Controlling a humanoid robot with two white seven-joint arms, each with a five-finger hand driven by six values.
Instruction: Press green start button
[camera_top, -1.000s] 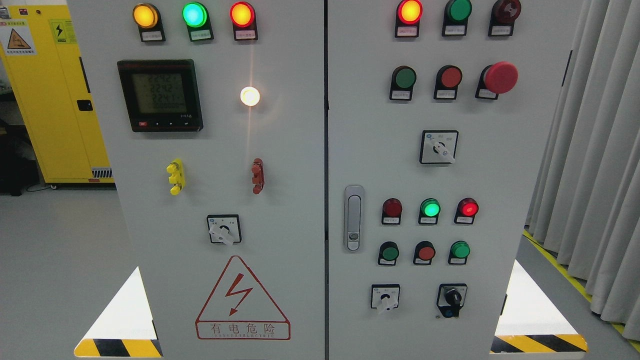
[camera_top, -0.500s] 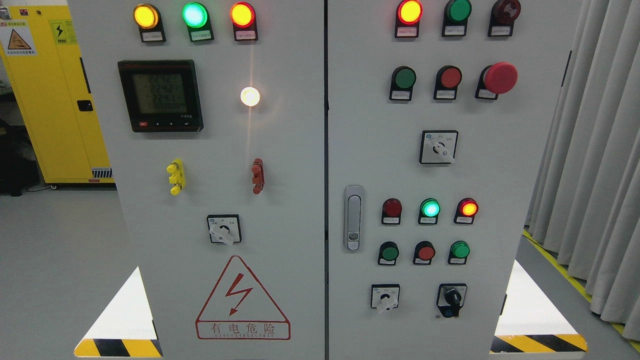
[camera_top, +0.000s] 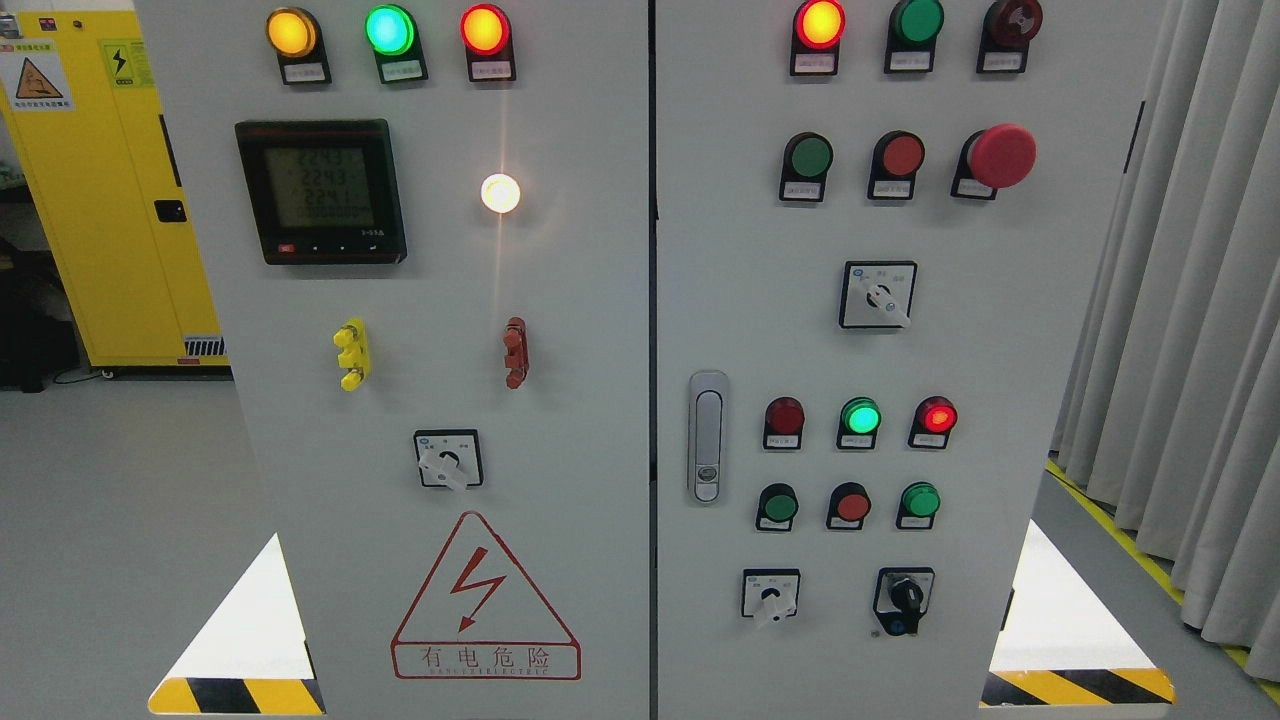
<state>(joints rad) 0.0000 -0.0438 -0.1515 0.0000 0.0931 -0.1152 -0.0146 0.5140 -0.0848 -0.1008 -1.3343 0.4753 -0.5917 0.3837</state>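
Observation:
A grey electrical cabinet with two doors fills the head view. The right door carries green push buttons: one in the upper row (camera_top: 809, 157), one at the lower left (camera_top: 778, 506) and one at the lower right (camera_top: 919, 500). A lit green lamp (camera_top: 860, 416) sits in the row above the lower buttons. Red buttons (camera_top: 903, 155) (camera_top: 852, 505) stand beside the green ones. I cannot tell which green button is the start button; the labels are too small. Neither hand nor arm shows.
A red mushroom stop button (camera_top: 1001, 155) juts out at the upper right. Rotary switches (camera_top: 878, 294) (camera_top: 771, 596), a key switch (camera_top: 905, 598) and a door handle (camera_top: 707, 436) are on the right door. A meter (camera_top: 320, 190) is on the left door. Curtains (camera_top: 1190, 300) hang right.
The lower right red lamp flickered brighter half a second ago and is back to red. The meter's digits changed slightly. Nothing else in view moved, but my right hand rose out of view.

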